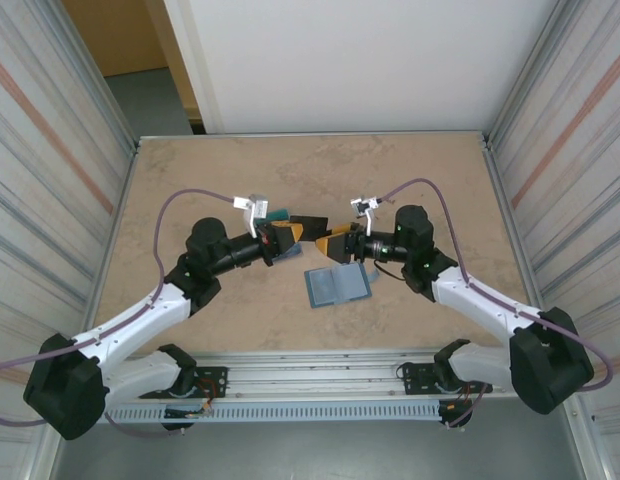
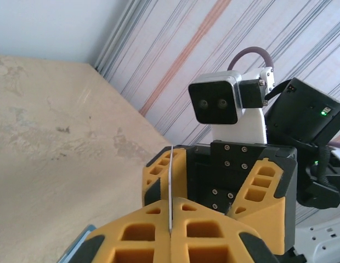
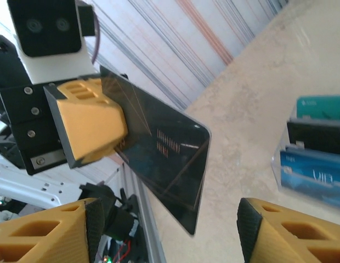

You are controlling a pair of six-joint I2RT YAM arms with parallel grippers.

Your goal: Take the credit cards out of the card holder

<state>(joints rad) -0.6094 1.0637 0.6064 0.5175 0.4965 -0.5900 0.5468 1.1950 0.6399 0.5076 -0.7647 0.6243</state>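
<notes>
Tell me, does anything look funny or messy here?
Nothing is spilled or broken. The only funny bit: a black card hangs tilted in the air, pinched in the left gripper, in front of the open right gripper. The card holder lies open on the table, with no cards showing in its slots.

Top camera looks down on table (image 1: 240,170); wrist cameras (image 2: 216,102) closely face each other.

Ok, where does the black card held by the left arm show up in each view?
Top external: black card just above picture centre, sticking out towards the right arm.
Left wrist: black card seen edge-on, a thin pale line at bottom centre.
Right wrist: black card as a broad dark face, centre.
Shared landmark: the left arm's yellow fingers, clamped on it.
</notes>
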